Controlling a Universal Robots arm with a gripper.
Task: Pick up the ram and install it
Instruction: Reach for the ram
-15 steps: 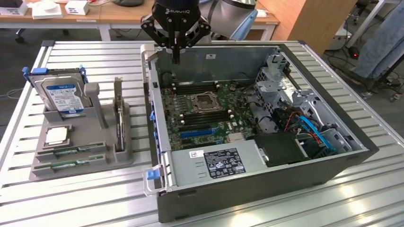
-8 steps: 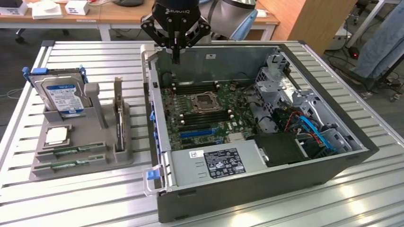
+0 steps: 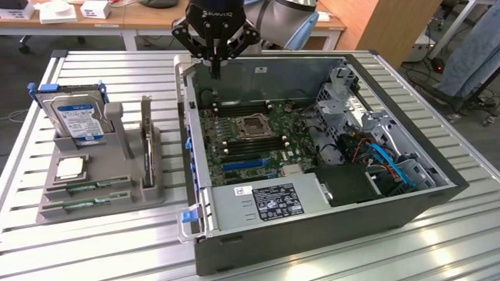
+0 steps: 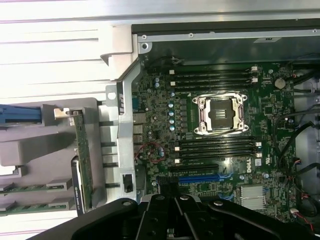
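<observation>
Up front, the computer case [image 3: 312, 234] lies open; the claw [image 3: 215, 69] hovers at its far-left edge, pressed together, empty. Ram [image 3: 88, 188] sits left, looks light, brittle; I'd pinch its long edges.

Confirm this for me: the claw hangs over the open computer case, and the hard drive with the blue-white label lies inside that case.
One point is wrong. The hard drive is not inside the computer case; it stands in the grey holder beside it, as the exterior view shows. The claw does hang over the open case.
</observation>
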